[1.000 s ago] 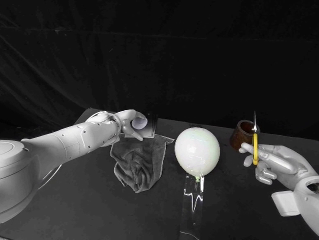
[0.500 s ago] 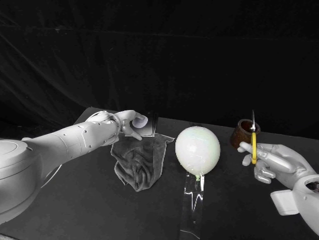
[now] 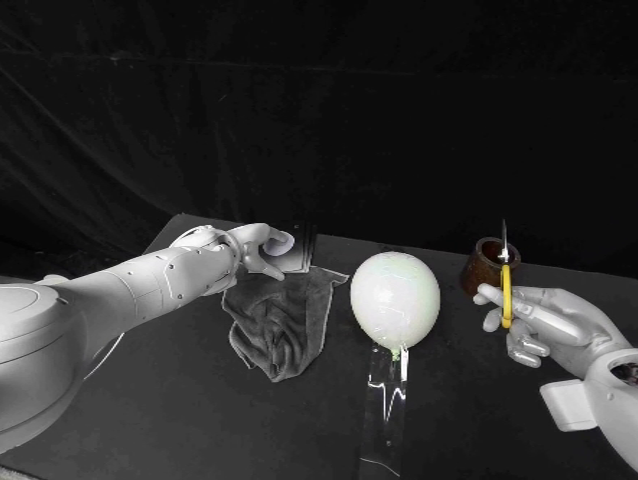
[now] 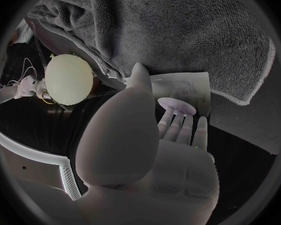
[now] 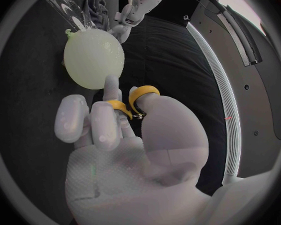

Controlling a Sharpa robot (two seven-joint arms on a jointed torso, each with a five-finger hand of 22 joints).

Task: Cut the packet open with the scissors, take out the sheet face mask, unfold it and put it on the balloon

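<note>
Left robot hand (image 3: 251, 250) was open over the packet (image 3: 302, 247), which lay just behind the cloth (image 3: 279, 325) at the far left of the surface (image 3: 233, 430); right robot hand (image 3: 550, 322) was closed round the scissors (image 3: 505, 290), yellow handles in its fingers, blades pointing up & apparently together, near the cup (image 3: 481, 265); balloon (image 3: 394, 298) stood on its clear stand (image 3: 384, 400) btwn the two hands, apart from both; couldn't tell if packet was cut yet; risks, as I judge: bringing scissors to packet means passing the balloon, so blade tips could prick it or an arm knock the stand over; the packet, not pinched, could twist or slip once blades bite; too deep a cut would nick the mask inside
</note>
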